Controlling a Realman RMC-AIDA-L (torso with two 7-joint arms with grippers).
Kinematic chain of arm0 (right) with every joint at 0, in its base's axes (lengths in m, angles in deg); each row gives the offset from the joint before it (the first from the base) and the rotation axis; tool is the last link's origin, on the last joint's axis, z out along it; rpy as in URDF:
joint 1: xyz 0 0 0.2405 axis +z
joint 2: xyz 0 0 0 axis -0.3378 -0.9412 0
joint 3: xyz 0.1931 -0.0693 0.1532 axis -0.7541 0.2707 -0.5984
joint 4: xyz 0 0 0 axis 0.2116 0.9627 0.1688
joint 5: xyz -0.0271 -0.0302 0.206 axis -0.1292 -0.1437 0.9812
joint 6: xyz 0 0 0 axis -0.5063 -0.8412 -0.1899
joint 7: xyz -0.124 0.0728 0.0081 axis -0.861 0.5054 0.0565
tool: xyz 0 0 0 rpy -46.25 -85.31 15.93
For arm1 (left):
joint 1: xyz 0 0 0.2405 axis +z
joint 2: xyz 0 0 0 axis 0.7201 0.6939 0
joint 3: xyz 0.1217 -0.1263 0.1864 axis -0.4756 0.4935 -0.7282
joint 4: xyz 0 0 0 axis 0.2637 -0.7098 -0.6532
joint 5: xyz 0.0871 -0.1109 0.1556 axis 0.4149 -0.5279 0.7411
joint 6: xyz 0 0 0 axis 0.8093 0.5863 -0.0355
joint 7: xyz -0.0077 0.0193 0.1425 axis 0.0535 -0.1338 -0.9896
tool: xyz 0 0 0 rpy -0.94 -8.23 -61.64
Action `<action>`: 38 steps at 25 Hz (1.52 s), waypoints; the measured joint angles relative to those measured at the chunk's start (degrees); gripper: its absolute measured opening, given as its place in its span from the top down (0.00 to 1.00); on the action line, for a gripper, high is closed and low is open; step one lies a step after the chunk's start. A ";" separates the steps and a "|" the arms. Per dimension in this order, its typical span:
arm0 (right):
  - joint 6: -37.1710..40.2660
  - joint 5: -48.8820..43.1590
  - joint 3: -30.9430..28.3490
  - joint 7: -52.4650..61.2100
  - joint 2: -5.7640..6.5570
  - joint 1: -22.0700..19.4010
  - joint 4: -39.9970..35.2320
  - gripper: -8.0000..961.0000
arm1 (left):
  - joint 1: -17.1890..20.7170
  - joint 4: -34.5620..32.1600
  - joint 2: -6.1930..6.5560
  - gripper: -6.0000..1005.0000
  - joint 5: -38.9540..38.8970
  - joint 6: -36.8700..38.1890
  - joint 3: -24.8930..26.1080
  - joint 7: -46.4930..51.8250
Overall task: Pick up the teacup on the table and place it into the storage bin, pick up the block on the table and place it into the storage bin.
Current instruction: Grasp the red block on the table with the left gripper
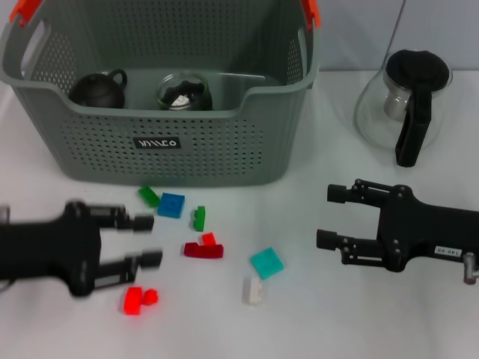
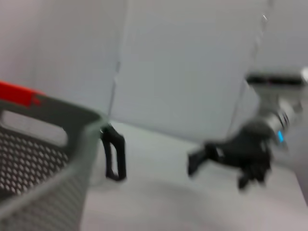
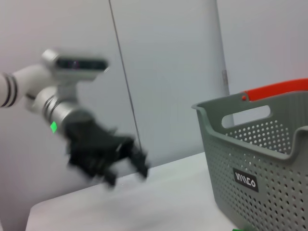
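Left gripper (image 1: 150, 241) jaws part open — empty.

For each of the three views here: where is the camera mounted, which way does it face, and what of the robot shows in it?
Head view: on the robot's head, looking forward and down at the table; the left gripper and right gripper, both open, flank scattered blocks before the storage bin.
Left wrist view: on the left arm, facing across the table past the bin's corner to the right gripper.
Right wrist view: on the right arm, facing across to the left gripper, bin alongside.
Shared: the storage bin appears in all three views.
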 joint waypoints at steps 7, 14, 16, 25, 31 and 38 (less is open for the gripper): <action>-0.01 0.03 -0.12 0.02 -0.08 0.05 0.07 0.14 | 3.41 3.09 -1.92 0.51 6.43 -3.03 -0.59 -14.08; 0.00 0.06 -0.11 0.02 -0.10 0.05 0.09 0.14 | 3.23 8.44 -1.72 0.51 10.93 -10.93 -0.09 -18.38; 0.00 0.07 -0.11 0.02 -0.10 0.03 0.09 0.14 | 3.14 9.82 -1.73 0.51 11.36 -13.91 -0.07 -18.98; 0.19 0.08 -0.11 0.10 -0.03 -0.09 0.09 0.14 | 3.83 11.86 -1.90 0.51 11.43 -18.86 0.72 -22.49; 0.11 0.08 -0.11 0.10 0.00 -0.20 0.09 0.14 | 4.81 12.15 -2.03 0.51 11.11 -19.96 2.16 -25.26; 0.03 -0.07 -0.11 0.10 0.00 -0.14 0.09 0.14 | 4.92 12.83 -1.98 0.51 11.07 -20.98 6.02 -26.87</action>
